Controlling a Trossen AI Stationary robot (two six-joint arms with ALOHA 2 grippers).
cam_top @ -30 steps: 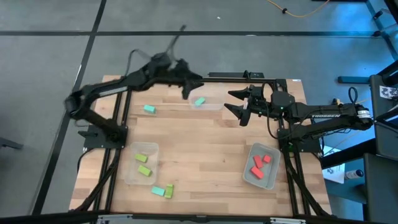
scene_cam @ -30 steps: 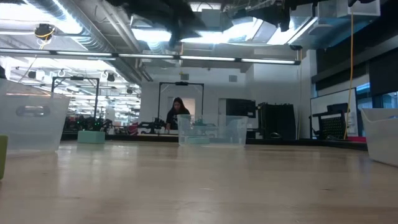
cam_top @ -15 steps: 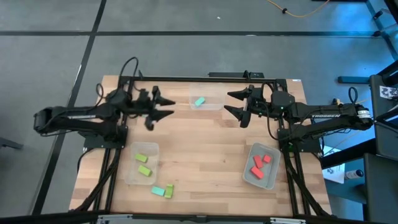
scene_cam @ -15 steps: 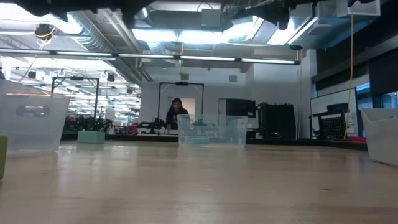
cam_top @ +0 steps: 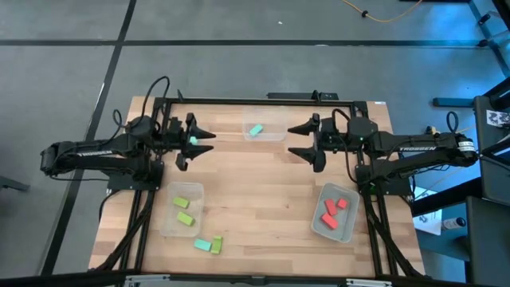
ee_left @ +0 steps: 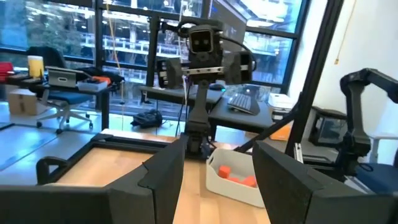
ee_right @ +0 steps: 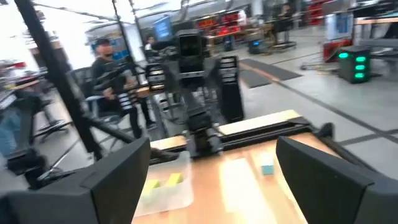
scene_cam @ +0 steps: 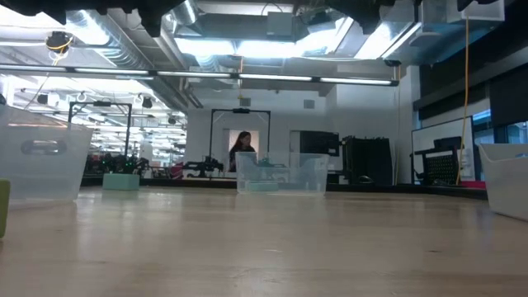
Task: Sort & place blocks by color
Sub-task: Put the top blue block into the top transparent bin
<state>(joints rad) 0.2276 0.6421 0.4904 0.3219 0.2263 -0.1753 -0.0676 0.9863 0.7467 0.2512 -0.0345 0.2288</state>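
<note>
In the high view, lime blocks (cam_top: pixel 183 209) lie in the clear bin (cam_top: pixel 169 225) on the left and red blocks (cam_top: pixel 333 210) in the bin (cam_top: pixel 349 229) on the right. One teal block (cam_top: pixel 255 130) sits in the far-middle bin (cam_top: pixel 275 135). Another teal block (cam_top: pixel 192 140) lies on the table, partly under my left gripper (cam_top: pixel 209 142). That gripper hovers open and level, pointing right. A teal block (cam_top: pixel 202 244) and a lime block (cam_top: pixel 216 245) lie side by side near the near edge. My right gripper (cam_top: pixel 290 141) is open, raised, and faces the left one.
The wooden table (cam_top: pixel 255 183) is framed by black rails. The left wrist view looks past the open fingers (ee_left: pixel 161 180) at the right arm and the red blocks (ee_left: pixel 233 177). The right wrist view shows the left arm, the lime blocks (ee_right: pixel 165 180) and a teal block (ee_right: pixel 267 168). A person stands in the room beyond.
My left arm has swung back from above the far-middle bin toward the table's left and come to a level pose over the teal block on the table. My right gripper has shifted a little toward the near edge. No block has moved.
</note>
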